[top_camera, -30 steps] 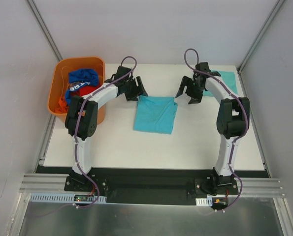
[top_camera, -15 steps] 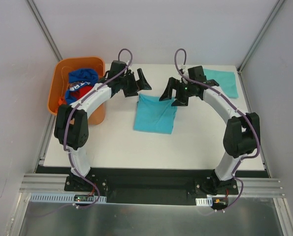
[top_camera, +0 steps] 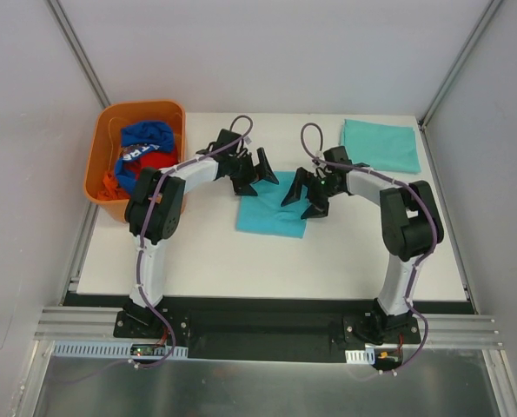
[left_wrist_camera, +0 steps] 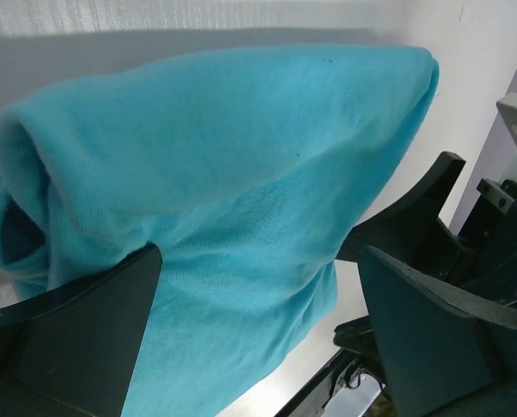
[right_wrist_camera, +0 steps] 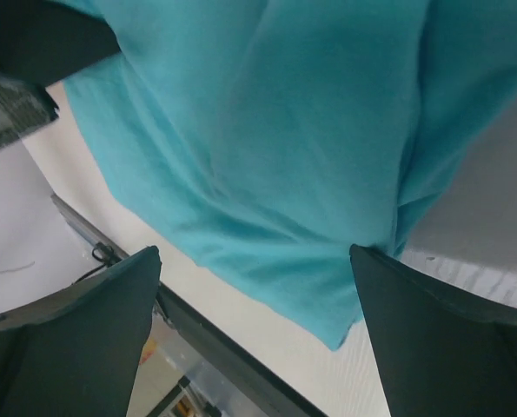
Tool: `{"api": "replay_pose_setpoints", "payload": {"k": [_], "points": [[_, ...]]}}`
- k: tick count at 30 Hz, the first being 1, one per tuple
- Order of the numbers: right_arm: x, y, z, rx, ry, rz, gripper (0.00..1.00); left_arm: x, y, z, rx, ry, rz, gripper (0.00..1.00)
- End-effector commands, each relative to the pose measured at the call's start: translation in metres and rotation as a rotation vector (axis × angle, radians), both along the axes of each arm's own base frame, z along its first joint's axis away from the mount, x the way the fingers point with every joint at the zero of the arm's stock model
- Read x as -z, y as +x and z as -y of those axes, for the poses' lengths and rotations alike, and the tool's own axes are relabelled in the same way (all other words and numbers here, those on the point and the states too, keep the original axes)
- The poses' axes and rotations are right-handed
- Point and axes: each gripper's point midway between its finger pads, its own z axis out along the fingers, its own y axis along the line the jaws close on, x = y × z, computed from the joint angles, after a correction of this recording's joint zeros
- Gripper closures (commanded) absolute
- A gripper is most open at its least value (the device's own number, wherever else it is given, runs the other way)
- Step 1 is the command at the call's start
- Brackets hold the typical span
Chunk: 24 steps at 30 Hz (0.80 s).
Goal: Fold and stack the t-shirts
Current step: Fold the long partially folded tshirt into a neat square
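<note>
One folded teal t-shirt [top_camera: 271, 213] lies at the table's middle. A second folded teal t-shirt [top_camera: 380, 146] lies at the back right corner. My left gripper [top_camera: 260, 177] is open over the middle shirt's far left edge. My right gripper [top_camera: 303, 198] is open over its far right edge. In the left wrist view the shirt [left_wrist_camera: 232, 165] fills the space between the open fingers [left_wrist_camera: 84, 339], with a rolled fold at its left. In the right wrist view the shirt [right_wrist_camera: 267, 130] lies between the spread fingers [right_wrist_camera: 440, 347]. Neither gripper is closed on fabric.
An orange bin [top_camera: 110, 122] stands at the back left, holding a royal-blue garment with white lettering [top_camera: 145, 143] and red and orange garments. White table surface [top_camera: 241, 261] lies in front of the middle shirt. The enclosure walls rise on both sides.
Both arms have swung inward and down from beside the middle shirt to its far edge. Both grippers stay open. The shirts have not moved.
</note>
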Motion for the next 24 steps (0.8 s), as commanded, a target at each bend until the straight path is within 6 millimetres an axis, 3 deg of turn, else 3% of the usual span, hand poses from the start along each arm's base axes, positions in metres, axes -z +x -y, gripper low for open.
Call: {"api": "replay_pose_setpoints", "payload": {"k": [1, 3, 6, 8, 9, 10, 11, 12, 13, 14, 15, 16, 17, 18, 19, 24], "points": [[0.031, 0.009, 0.025, 0.058, -0.115, -0.017, 0.03, 0.000, -0.003, -0.003, -0.003, -0.006, 0.000, 0.01], [0.032, 0.010, 0.026, 0.052, -0.121, -0.021, 0.03, 0.000, -0.003, -0.003, 0.000, -0.009, 0.002, 0.01], [0.016, 0.013, 0.024, 0.029, -0.118, 0.014, 0.03, -0.018, 0.000, -0.001, 0.013, -0.035, 0.036, 0.00], [-0.013, 0.017, 0.023, 0.018, -0.126, 0.094, 0.03, -0.040, 0.004, 0.000, 0.017, -0.053, 0.084, 0.01], [-0.022, 0.014, 0.026, 0.000, -0.142, 0.118, 0.03, -0.063, 0.003, 0.000, 0.023, -0.068, 0.135, 0.01], [-0.046, 0.017, 0.031, 0.015, -0.163, 0.194, 0.03, -0.073, 0.001, -0.002, 0.023, -0.070, 0.158, 0.01], [-0.056, 0.012, 0.034, 0.014, -0.189, 0.212, 0.03, -0.083, 0.001, -0.005, 0.014, -0.065, 0.186, 0.01], [-0.065, 0.010, 0.038, 0.011, -0.214, 0.248, 0.03, -0.112, -0.004, -0.009, 0.011, -0.076, 0.252, 0.01], [-0.085, 0.011, 0.047, 0.036, -0.254, 0.316, 0.03, -0.113, -0.012, -0.014, 0.005, -0.063, 0.260, 0.01], [-0.091, 0.006, 0.052, 0.043, -0.280, 0.329, 0.03, -0.119, -0.014, -0.021, -0.021, -0.039, 0.292, 0.01], [-0.095, 0.003, 0.058, 0.047, -0.302, 0.347, 0.03, -0.144, -0.021, -0.029, -0.037, -0.034, 0.360, 0.01], [-0.106, 0.002, 0.065, 0.066, -0.329, 0.390, 0.03, -0.133, -0.033, -0.038, -0.048, -0.002, 0.351, 0.01], [-0.106, -0.001, 0.070, 0.073, -0.353, 0.387, 0.03, -0.134, -0.038, -0.046, -0.063, 0.019, 0.371, 0.01], [-0.109, -0.001, 0.075, 0.076, -0.376, 0.395, 0.03, -0.150, -0.044, -0.059, -0.103, 0.045, 0.430, 0.01], [-0.105, 0.001, 0.083, 0.087, -0.421, 0.391, 0.03, -0.134, -0.056, -0.068, -0.108, 0.078, 0.409, 0.01], [-0.082, 0.012, 0.085, 0.073, -0.485, 0.320, 0.03, -0.117, -0.102, -0.113, -0.220, 0.179, 0.413, 0.01]]}}
